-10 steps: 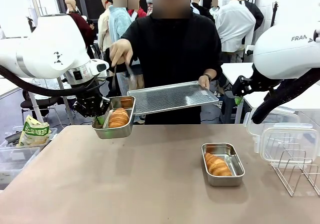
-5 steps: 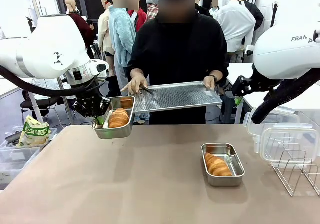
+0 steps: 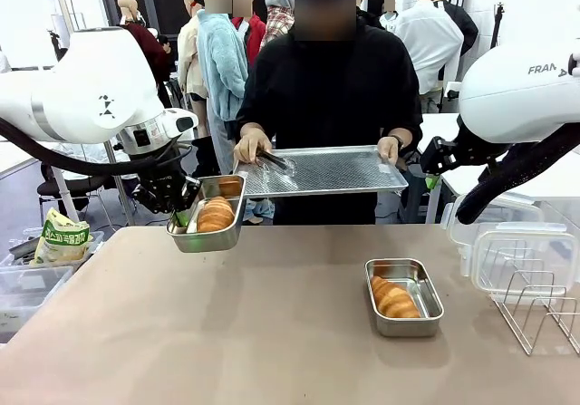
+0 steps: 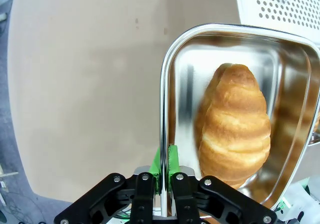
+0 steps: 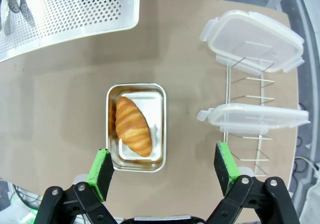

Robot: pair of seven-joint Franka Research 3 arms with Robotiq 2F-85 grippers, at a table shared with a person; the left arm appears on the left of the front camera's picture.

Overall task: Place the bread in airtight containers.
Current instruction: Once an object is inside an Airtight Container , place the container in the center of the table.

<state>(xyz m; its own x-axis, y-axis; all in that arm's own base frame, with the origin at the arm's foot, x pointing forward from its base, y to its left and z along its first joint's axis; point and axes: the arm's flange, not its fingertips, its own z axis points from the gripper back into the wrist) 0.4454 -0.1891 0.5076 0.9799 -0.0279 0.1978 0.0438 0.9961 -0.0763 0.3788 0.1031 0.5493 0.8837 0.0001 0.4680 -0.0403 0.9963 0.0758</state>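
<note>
Person's hand (image 3: 252,142), apparently with tongs (image 3: 274,161), now rests on perforated metal tray (image 3: 344,171); left tool (image 4: 164,166) clamps rectangular steel tin (image 4: 162,83) holding golden croissant (image 4: 232,124); right tool (image 5: 164,159) released; lower tin level.

One small rectangular stainless-steel tin (image 4: 165,83) has a polished, mirror-bright rim and walls that reflect the golden-brown croissant (image 4: 234,124) inside, whose ridged crust is glossy. The second steel tin (image 3: 405,325) shines alike. The tan worktop (image 3: 272,332) is smooth and matt. The large flat metal tray (image 3: 335,171) is perforated, with a duller satin sheen. The rounded lids (image 5: 255,33) are clear plastic with white rims. The right end effector (image 5: 161,154) is matt black with green pads (image 5: 100,171).
</note>
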